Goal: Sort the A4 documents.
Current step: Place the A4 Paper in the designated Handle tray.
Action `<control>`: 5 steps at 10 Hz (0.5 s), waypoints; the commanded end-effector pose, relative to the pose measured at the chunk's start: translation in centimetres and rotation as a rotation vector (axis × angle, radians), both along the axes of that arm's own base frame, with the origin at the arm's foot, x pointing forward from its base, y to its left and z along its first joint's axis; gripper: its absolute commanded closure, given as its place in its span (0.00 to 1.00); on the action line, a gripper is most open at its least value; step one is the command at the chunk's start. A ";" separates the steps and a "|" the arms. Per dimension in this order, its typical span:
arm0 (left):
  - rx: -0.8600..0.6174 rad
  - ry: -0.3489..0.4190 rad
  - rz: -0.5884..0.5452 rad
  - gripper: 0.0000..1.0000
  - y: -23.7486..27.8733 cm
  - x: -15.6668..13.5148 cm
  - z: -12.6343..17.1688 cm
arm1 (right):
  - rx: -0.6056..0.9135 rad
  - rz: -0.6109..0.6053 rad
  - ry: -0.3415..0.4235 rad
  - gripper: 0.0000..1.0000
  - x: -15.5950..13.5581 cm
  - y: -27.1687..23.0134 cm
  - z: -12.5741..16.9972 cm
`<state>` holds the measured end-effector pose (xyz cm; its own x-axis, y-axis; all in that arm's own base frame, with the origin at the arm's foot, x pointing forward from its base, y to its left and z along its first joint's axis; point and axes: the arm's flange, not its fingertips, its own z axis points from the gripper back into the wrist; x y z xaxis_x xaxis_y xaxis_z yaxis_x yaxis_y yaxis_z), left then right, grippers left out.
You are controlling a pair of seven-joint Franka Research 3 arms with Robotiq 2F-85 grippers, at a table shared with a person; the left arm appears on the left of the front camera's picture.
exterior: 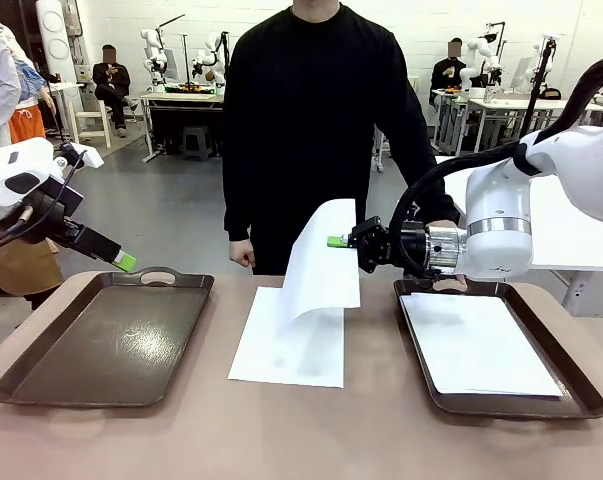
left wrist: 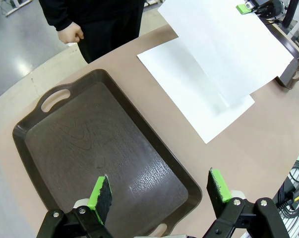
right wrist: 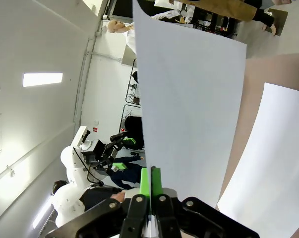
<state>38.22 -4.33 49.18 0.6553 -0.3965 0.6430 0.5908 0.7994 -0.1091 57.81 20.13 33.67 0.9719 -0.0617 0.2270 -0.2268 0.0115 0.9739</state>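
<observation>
Brown table [exterior: 211, 430], two trays. Right gripper [exterior: 339, 241] pinched closed on edge of one sheet [exterior: 321, 262], hanging above stack [exterior: 286, 350] at centre. Other sheet [exterior: 481, 345] lies in right tray [exterior: 501, 408]. Left tray [exterior: 101, 340] bare. Left gripper [left wrist: 159, 191] open, hovers over it. Step: carrying. Next, probably: bring sheet over tray, lower flat, release.

My tan desk [exterior: 281, 440] carries a white sheet [exterior: 281, 362] lying flat mid-desk. A dark brown tray [exterior: 101, 340] rests left of that sheet, a second tray [exterior: 511, 406] right of it.
</observation>
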 end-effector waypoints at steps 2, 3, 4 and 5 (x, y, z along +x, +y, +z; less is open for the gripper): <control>-0.009 0.001 -0.003 0.00 0.2 0.1 -0.1 | -0.004 -0.003 -0.003 1.00 0.0 0.1 0.0; -0.009 0.001 -0.003 0.00 0.2 0.1 -0.1 | 0.000 0.000 0.000 0.99 0.0 0.0 0.0; -0.009 0.001 -0.003 0.00 0.2 0.1 -0.1 | 0.010 0.063 -0.094 0.99 -0.9 -2.8 2.2; -0.009 0.001 -0.003 0.00 0.2 0.1 -0.1 | -0.048 0.111 -0.160 0.99 -1.5 -5.6 3.8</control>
